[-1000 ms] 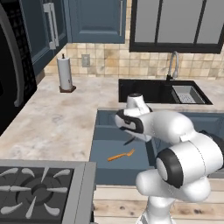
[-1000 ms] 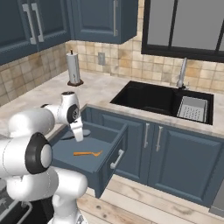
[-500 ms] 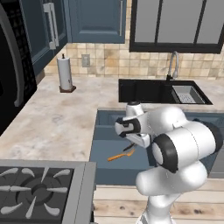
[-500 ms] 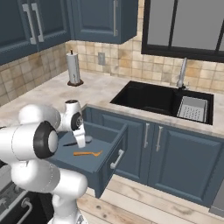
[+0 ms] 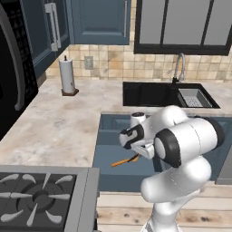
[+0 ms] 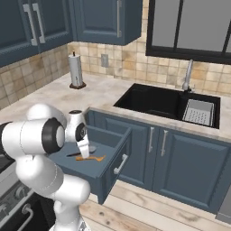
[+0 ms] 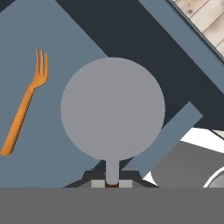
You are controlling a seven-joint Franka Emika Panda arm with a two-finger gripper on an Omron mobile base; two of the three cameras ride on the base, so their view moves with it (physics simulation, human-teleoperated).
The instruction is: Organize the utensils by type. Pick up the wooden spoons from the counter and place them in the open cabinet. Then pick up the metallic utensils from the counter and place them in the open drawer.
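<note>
My gripper [image 7: 112, 183] hangs low over the open blue drawer [image 6: 115, 157], shut on the neck of a metallic utensil whose round silver head [image 7: 113, 109] sticks out beyond the fingertips. The orange-copper fork [image 7: 24, 109] lies flat on the drawer floor [image 7: 26, 48], beside the round head and apart from it. In the left base view the gripper [image 5: 134, 149] is just above the fork [image 5: 123, 161]. The right base view shows the gripper [image 6: 85, 152] right over the fork [image 6: 91, 158], inside the drawer.
The beige counter [image 5: 54, 122] runs left of the drawer, with a paper towel roll [image 5: 67, 77] at the back. A black sink [image 5: 149, 94] with a faucet [image 5: 179, 68] lies behind the drawer. A stove [image 5: 41, 195] is at the front left. Blue upper cabinets [image 5: 97, 20] hang above.
The arm has come down and a little toward the drawer's front, carrying the round-headed utensil lower into the drawer. The fork has stayed where it was.
</note>
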